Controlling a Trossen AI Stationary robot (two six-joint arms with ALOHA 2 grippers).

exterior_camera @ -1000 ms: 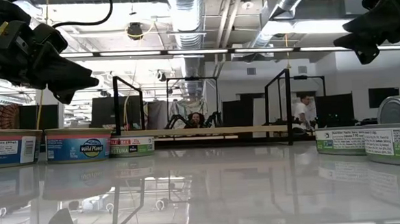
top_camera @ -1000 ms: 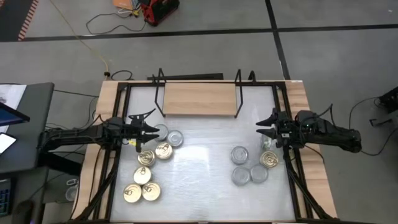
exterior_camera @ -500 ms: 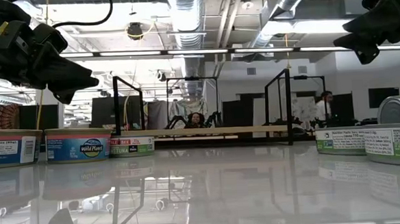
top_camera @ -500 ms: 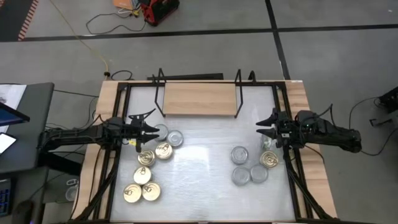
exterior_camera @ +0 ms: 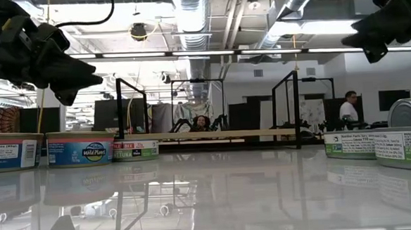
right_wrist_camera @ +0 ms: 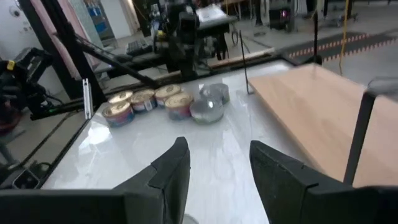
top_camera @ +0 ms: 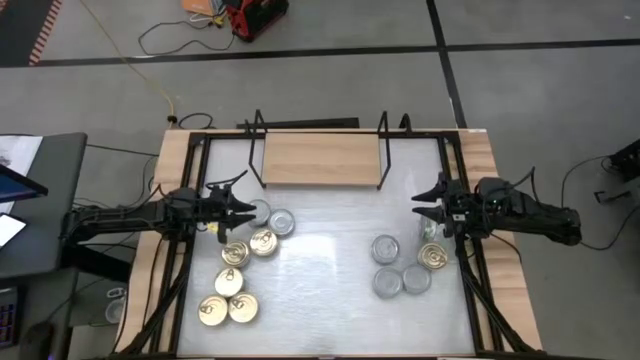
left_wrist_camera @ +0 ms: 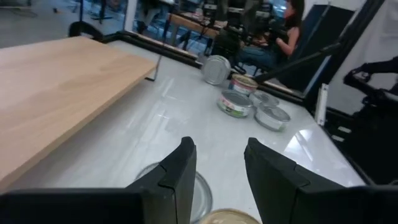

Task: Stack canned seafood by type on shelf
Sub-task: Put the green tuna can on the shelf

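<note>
Both tools parted and empty above the surface, tins not yet on the shelf.

Left tool [top_camera: 243, 210] poised off the shelf's [top_camera: 318, 158] left front corner, fingers [left_wrist_camera: 180, 168] apart, gripping nothing, over a silver-lidded tin beside the gold-lidded tins [top_camera: 235, 282]. Right tool [top_camera: 428, 204] off the shelf's right front corner, fingers [right_wrist_camera: 173, 165] likewise spread, touching nothing, above the silver-lidded tins [top_camera: 400, 265] there. Shelf bare at the far side of the white surface [top_camera: 330, 310].
</note>
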